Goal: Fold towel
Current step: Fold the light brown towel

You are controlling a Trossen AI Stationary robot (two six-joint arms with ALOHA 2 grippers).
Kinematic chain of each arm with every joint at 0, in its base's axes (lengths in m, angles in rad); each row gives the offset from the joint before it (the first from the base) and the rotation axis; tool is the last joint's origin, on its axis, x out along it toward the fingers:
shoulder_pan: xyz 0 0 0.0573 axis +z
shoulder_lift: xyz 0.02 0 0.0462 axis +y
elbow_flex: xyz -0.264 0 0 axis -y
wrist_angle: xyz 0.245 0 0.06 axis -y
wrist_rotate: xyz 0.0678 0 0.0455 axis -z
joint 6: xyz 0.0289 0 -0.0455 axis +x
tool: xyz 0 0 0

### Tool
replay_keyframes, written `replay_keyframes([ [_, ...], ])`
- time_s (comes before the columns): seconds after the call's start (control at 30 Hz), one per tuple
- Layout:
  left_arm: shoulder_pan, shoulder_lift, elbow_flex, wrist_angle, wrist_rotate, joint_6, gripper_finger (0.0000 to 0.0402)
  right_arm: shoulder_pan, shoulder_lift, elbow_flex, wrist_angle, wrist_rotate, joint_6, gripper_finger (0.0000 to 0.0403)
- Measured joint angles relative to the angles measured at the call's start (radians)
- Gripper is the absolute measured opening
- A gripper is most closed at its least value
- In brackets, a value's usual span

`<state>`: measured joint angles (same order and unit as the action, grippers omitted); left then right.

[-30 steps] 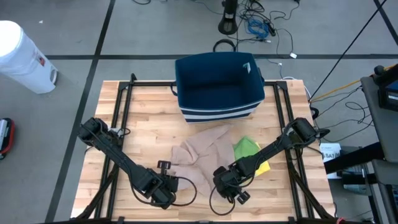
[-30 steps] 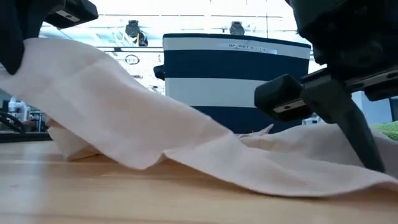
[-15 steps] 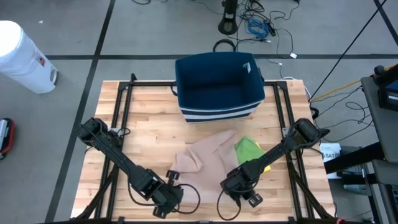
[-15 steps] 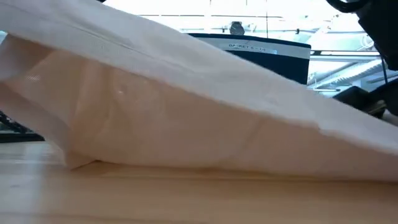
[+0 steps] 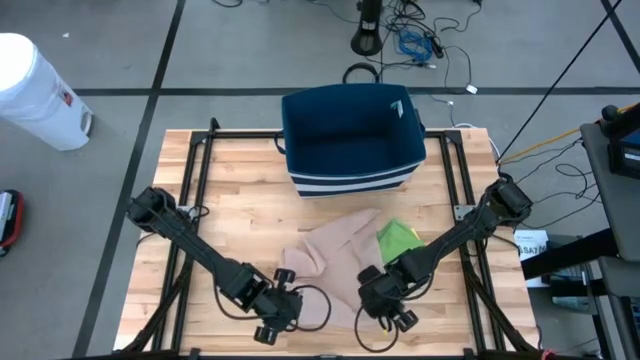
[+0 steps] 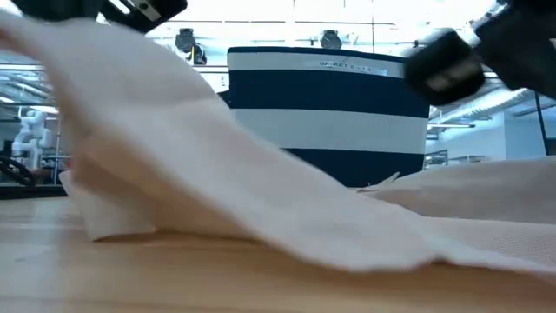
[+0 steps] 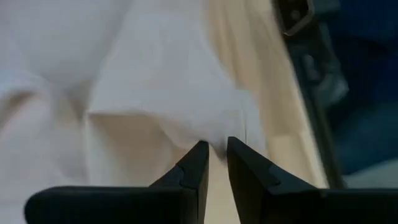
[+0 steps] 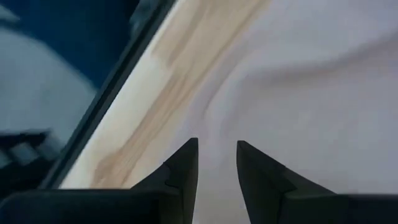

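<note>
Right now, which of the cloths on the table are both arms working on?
The beige towel, spread between both arms; the green cloth lies untouched beside it.

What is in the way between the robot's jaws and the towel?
Nothing visible. The left gripper and right gripper are both already at the near edge of the crumpled beige cloth towel; the green cloth lies beside it, farther back.

Our left gripper (image 5: 277, 318) has slid toward the table's near edge and parted its fingers slightly. The right gripper (image 5: 385, 305) has risen. We see the beige cloth towel (image 5: 330, 262) drawn out flatter.
</note>
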<state>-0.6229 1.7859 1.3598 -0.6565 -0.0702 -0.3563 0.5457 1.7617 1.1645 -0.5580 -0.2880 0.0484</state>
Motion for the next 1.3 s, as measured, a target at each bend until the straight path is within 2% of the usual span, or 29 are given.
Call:
replay_keyframes([
  [0.1,0.032,0.000,0.000,-0.001,0.131,0.020,0.0072,-0.006,-0.002,0.002,0.112,0.105,-0.064,0.0098],
  [0.17,0.055,0.000,0.000,-0.001,0.181,0.025,0.0073,-0.018,-0.002,0.002,0.164,0.141,-0.109,0.0098],
  [0.3,0.073,0.000,0.000,-0.004,0.178,0.028,0.0082,-0.050,-0.002,0.002,0.213,0.163,-0.146,0.0098],
  [0.57,0.058,0.000,-0.007,-0.136,0.059,-0.005,0.0123,-0.076,0.062,0.002,0.386,0.120,-0.223,0.0098],
  [0.77,0.024,-0.001,-0.069,-0.120,0.083,-0.066,0.0129,-0.085,0.140,0.002,0.500,0.097,-0.268,0.0098],
  [0.9,0.000,-0.001,-0.122,-0.046,0.106,-0.089,0.0129,-0.098,0.185,0.003,0.496,0.098,-0.258,0.0098],
  [1.13,-0.017,-0.002,-0.226,0.229,0.114,-0.087,0.0129,-0.110,0.219,0.004,0.366,0.076,-0.199,0.0098],
  [1.3,0.001,0.008,-0.270,0.278,0.080,-0.071,0.0129,-0.110,0.205,0.004,0.310,0.076,-0.168,0.0098],
])
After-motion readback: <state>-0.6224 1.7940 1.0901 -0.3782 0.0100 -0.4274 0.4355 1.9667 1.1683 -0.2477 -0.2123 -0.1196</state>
